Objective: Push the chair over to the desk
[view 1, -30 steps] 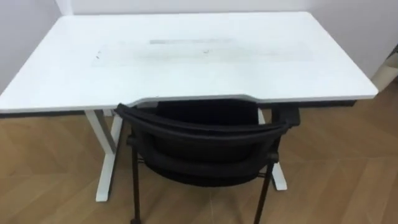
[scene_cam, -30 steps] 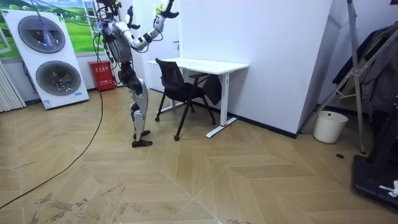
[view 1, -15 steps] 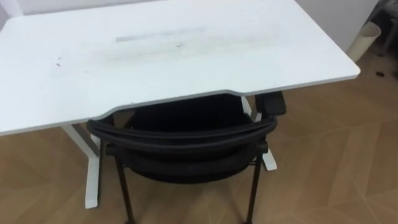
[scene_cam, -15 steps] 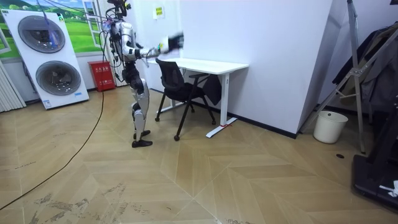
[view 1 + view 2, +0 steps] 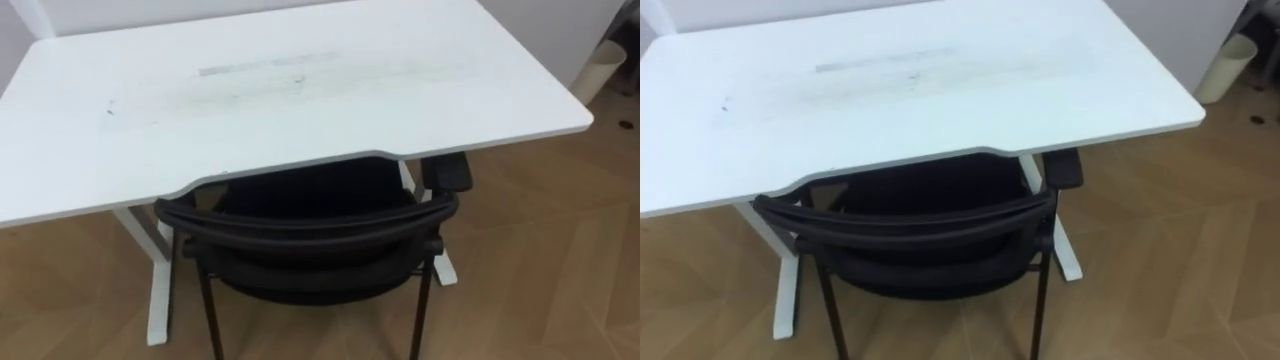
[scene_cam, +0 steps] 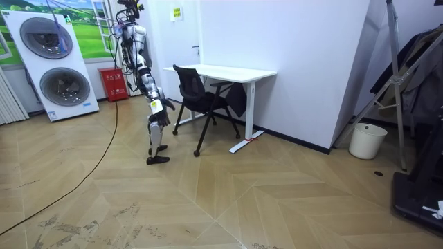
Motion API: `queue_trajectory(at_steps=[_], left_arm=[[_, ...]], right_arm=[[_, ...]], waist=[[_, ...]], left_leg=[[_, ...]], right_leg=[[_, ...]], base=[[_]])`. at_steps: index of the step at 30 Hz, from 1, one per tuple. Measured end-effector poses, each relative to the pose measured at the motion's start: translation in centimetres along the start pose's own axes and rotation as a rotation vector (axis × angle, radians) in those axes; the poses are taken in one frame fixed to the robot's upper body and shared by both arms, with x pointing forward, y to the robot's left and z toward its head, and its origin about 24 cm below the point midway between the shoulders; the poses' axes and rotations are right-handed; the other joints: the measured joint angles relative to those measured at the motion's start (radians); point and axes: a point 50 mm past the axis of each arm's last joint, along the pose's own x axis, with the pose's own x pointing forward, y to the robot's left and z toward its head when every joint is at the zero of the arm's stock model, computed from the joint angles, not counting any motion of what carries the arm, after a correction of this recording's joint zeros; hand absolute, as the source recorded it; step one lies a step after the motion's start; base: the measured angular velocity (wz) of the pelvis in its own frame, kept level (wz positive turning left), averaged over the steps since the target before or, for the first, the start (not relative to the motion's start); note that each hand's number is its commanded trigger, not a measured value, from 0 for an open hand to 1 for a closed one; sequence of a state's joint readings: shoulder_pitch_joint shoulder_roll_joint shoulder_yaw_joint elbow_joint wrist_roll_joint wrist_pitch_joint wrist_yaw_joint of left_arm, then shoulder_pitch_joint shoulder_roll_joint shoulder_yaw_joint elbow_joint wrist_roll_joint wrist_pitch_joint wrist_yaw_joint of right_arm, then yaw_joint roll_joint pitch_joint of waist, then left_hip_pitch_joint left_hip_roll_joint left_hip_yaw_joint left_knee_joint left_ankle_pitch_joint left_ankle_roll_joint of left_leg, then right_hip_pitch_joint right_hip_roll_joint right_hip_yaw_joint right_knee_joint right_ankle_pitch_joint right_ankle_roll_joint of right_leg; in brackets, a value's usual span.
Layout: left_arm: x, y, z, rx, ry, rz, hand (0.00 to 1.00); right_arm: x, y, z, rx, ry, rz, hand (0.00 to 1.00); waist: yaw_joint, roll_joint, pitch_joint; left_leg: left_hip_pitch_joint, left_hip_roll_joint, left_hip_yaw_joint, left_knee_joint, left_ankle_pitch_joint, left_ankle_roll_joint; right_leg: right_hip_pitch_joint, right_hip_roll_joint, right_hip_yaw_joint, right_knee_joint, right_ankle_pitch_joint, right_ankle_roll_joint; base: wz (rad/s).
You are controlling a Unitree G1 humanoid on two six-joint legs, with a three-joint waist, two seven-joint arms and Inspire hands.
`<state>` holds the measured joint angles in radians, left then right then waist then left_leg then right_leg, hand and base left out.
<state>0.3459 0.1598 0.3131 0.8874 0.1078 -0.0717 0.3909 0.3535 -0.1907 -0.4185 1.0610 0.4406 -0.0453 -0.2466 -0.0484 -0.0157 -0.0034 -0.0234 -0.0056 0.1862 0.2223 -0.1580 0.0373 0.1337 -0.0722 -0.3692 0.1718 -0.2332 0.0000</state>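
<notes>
Room view, item one: robot standing just behind the black chair (image 6: 188,81), facing the white desk (image 6: 223,70).

Right hand (image 6: 166,105): low beside the thigh, and I take it for the right one from how the body faces. It is too small for me to tell whether the fingers are spread or curled. The chair stands ahead of the hand and above its level, near it but apart.

Step in hand, my judgement: between contacts. The seat is already partly under the desk, and the back is just short of the curved cut in the desk's front edge, so only a short push seems to remain.

Next move calls for: raising the hand forward to the top rail (image 5: 310,224) and pressing straight ahead at its middle, so the chair does not turn.

Hazard: the armrest pad (image 5: 452,172), ahead and to the outer side of the hand, is close under the desk edge and could catch.

Item two, chair description:
- black all over
- curved top rail, with a dark back panel below it
- thin straight legs (image 5: 208,310)
- upright and at a slight angle to the desk
</notes>
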Motion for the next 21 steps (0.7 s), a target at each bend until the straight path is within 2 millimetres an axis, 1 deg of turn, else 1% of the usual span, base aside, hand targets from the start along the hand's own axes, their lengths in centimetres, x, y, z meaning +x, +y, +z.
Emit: queue_trajectory(at_steps=[2, 4, 6, 8, 9, 11, 15, 17, 20, 21], left_arm=[[-0.4, -1.1, -1.6, 0.053, 0.074, -0.102, 0.00], [-0.6, -1.7, -2.2, 0.076, 0.123, -0.153, 0.00], [-0.7, -2.4, -2.4, 0.087, 0.148, -0.188, 0.00], [-0.9, -3.4, -2.0, 0.117, 0.140, -0.246, 0.00], [-1.0, -3.8, -1.8, 0.120, 0.137, -0.261, 0.00], [-1.1, -4.9, -1.2, 0.143, 0.130, -0.315, 0.00], [-1.2, -5.8, -0.2, 0.147, 0.106, -0.366, 0.00], [-1.3, -6.6, 0.4, 0.146, 0.091, -0.398, 0.00], [-1.7, -7.7, 1.0, 0.141, 0.076, -0.448, 0.00], [-1.7, -7.7, 1.2, 0.145, 0.070, -0.453, 0.00]], right_arm=[[-0.2, 0.6, -2.2, -0.074, 0.101, 0.064, 0.00], [-0.4, 1.0, -3.1, -0.084, 0.156, 0.101, 0.00], [-0.5, 1.9, -3.4, -0.101, 0.182, 0.145, 0.00], [-0.8, 3.3, -3.6, -0.123, 0.190, 0.218, 0.00], [-0.9, 3.7, -3.7, -0.123, 0.192, 0.235, 0.00], [-1.2, 5.2, -3.5, -0.132, 0.191, 0.307, 0.00], [-1.7, 6.9, -3.5, -0.134, 0.199, 0.381, 0.00], [-1.9, 7.7, -3.4, -0.168, 0.196, 0.426, 0.00], [-2.2, 8.8, -3.0, -0.189, 0.185, 0.481, 0.00], [-2.2, 9.1, -2.8, -0.191, 0.182, 0.493, 0.00]], waist=[[-0.008, -0.005, -0.0005], [-0.017, -0.005, -0.0002], [-0.024, -0.004, 0.0003], [-0.029, 0.000, -0.0003], [-0.029, 0.001, 0.0001], [-0.028, 0.008, 0.0007], [-0.030, 0.011, -0.0002], [-0.029, 0.009, -0.0011], [-0.028, 0.009, -0.0003], [-0.027, 0.008, -0.0002]], left_leg=[[0.007, -0.003, 0.000, -0.003, -0.001, 0.001], [0.010, -0.004, 0.000, -0.005, -0.002, 0.001], [0.010, -0.006, 0.001, -0.008, -0.002, 0.001], [0.012, -0.006, 0.002, -0.006, -0.002, 0.001], [0.013, -0.006, 0.003, -0.004, -0.002, 0.001], [0.015, -0.006, 0.007, -0.007, -0.002, 0.001], [0.018, -0.007, 0.015, -0.016, -0.002, 0.001], [0.019, -0.007, 0.019, -0.020, -0.002, 0.000], [0.019, -0.008, 0.025, -0.022, -0.002, 0.000], [0.019, -0.008, 0.026, -0.023, -0.002, 0.000]], right_leg=[[0.006, -0.001, 0.001, -0.002, 0.000, 0.002], [0.008, -0.002, 0.001, -0.004, -0.001, 0.003], [0.007, -0.003, 0.001, -0.005, -0.001, 0.003], [0.007, -0.003, 0.001, -0.006, -0.001, 0.003], [0.006, -0.003, 0.002, -0.006, -0.001, 0.003], [0.001, -0.003, 0.008, -0.004, -0.002, 0.004], [0.000, -0.003, 0.014, -0.004, -0.002, 0.005], [-0.003, -0.001, 0.020, -0.004, -0.002, 0.004], [-0.008, 0.000, 0.031, -0.003, -0.002, 0.005], [-0.009, 0.000, 0.034, -0.003, -0.002, 0.005]], base=[[0.00], [0.00], [0.00], [0.00], [0.00], [-0.06], [-0.05], [-0.07], [-0.09], [-0.11]])
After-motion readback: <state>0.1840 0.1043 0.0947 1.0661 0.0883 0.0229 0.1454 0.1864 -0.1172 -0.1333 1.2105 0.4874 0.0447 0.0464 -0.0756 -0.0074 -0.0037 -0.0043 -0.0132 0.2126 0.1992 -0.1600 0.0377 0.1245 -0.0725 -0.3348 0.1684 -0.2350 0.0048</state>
